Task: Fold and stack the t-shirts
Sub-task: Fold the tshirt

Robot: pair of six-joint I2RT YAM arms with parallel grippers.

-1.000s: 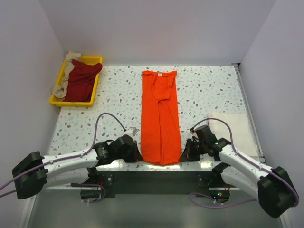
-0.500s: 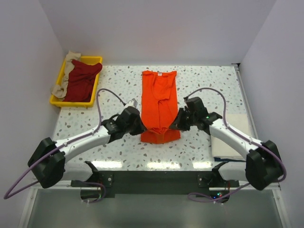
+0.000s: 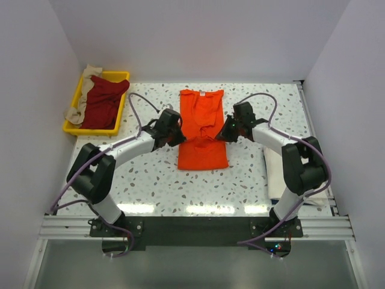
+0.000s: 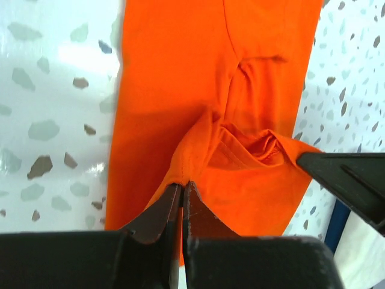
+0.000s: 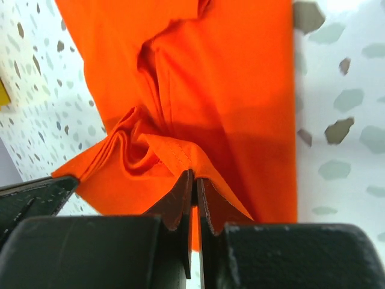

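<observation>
Counting five shirts. One orange shirt (image 3: 203, 129) at centre of the top view, on the speckled table (image 3: 150, 180). Long axis top to bottom of frame, collar end with small white tag (image 3: 203, 93) toward the top edge. Lower end doubled up over the middle, fold line at the bottom, so shorter than full length. Cloth bunched and wrinkled where the raised hem sits.

Left gripper (image 3: 174, 133) at the left edge of the orange shirt, pinched tight on one hem corner; in the left wrist view (image 4: 182, 192) fingers pressed together with orange cloth between them. Right gripper (image 3: 227, 133) mirrored at the right edge, likewise clamped on the other hem corner, confirmed in the right wrist view (image 5: 194, 180). Hem hanging slack between the two.

One dark red shirt (image 3: 102, 102) and one beige shirt (image 3: 78, 109) heaped in one yellow tray (image 3: 124, 103), upper left, beige spilling over the rim. One cream-white shirt (image 3: 274, 176) flat on a dark blue one at the right side of the table, partly under the right arm. Two arms in total.
</observation>
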